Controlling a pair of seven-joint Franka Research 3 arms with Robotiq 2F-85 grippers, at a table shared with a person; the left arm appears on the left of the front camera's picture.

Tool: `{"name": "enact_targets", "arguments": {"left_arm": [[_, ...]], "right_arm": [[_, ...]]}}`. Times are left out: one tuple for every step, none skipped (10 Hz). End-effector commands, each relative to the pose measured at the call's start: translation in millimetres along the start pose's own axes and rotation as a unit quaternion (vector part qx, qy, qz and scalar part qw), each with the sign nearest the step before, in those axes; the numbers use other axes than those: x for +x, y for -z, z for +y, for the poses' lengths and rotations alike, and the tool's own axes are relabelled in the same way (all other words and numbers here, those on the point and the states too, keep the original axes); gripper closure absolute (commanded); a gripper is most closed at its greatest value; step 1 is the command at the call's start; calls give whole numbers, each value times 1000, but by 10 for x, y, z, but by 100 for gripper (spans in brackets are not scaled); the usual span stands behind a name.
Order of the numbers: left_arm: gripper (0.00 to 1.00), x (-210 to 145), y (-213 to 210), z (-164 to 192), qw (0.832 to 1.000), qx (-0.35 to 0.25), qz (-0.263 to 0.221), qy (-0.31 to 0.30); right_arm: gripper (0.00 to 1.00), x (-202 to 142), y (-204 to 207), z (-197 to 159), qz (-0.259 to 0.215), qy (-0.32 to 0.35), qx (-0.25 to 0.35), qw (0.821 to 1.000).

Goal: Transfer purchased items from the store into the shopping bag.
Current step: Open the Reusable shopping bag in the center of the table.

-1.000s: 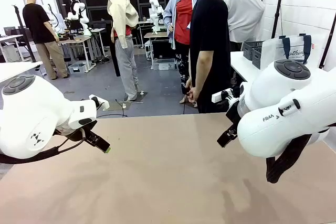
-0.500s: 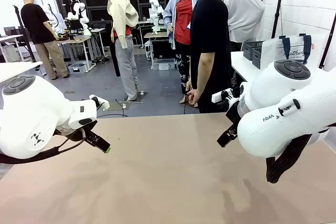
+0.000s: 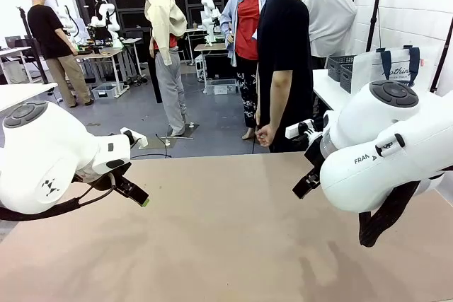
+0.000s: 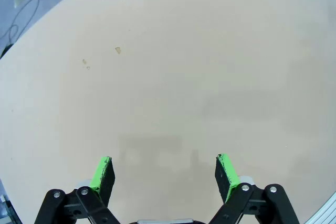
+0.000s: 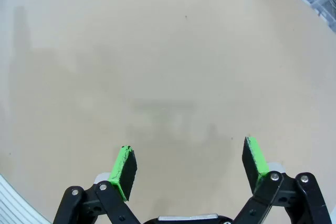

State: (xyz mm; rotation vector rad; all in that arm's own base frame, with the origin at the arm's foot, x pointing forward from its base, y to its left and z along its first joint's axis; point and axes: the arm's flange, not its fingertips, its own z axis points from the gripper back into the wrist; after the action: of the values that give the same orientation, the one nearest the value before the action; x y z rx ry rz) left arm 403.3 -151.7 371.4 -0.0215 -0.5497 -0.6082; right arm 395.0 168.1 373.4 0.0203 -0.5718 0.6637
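Tan tabletop (image 3: 212,245) is being viewed under both arms, with a workshop floor and further benches lying beyond its far edge.

The left gripper (image 4: 165,169) is being held above the tabletop at the 9 o'clock side. Its jaws are being presented spread wide, with the green pads (image 4: 102,171) gripping nothing.

The right gripper (image 5: 191,163) is being held above the tabletop at the 3 o'clock side, with its jaws likewise spread wide and gripping nothing.

The shopping bag (image 3: 386,68) is being seen upright on a white side table (image 3: 324,90) at roughly 2 o'clock, off the tan tabletop and well apart from both grippers. Navy handles and a small red tag are being noted on it.

The dark grey slotted basket (image 3: 340,67) is being seen just beside the bag, at the bag's 9 o'clock. Its contents cannot be told.

A person in a black shirt (image 3: 283,54) is being observed standing at the far edge at 12 o'clock, with one hand (image 3: 264,134) being held low at the hip.
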Motion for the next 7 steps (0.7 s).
{"name": "enact_targets", "arguments": {"left_arm": [[0,-3,0,8,1000,0,0,-1],[0,-3,0,8,1000,0,0,-1],[0,-3,0,8,1000,0,0,-1],[0,-3,0,8,1000,0,0,-1],[0,-3,0,8,1000,0,0,-1],[0,-3,0,8,1000,0,0,-1],[0,-3,0,8,1000,0,0,-1]], "right_arm": [[0,0,0,-1,0,0,0,1000],[0,0,0,-1,0,0,0,1000],[0,0,0,-1,0,0,0,1000],[0,0,0,-1,0,0,0,1000],[0,0,0,-1,0,0,0,1000],[0,0,0,-1,0,0,0,1000],[0,0,0,-1,0,0,0,1000]]}}
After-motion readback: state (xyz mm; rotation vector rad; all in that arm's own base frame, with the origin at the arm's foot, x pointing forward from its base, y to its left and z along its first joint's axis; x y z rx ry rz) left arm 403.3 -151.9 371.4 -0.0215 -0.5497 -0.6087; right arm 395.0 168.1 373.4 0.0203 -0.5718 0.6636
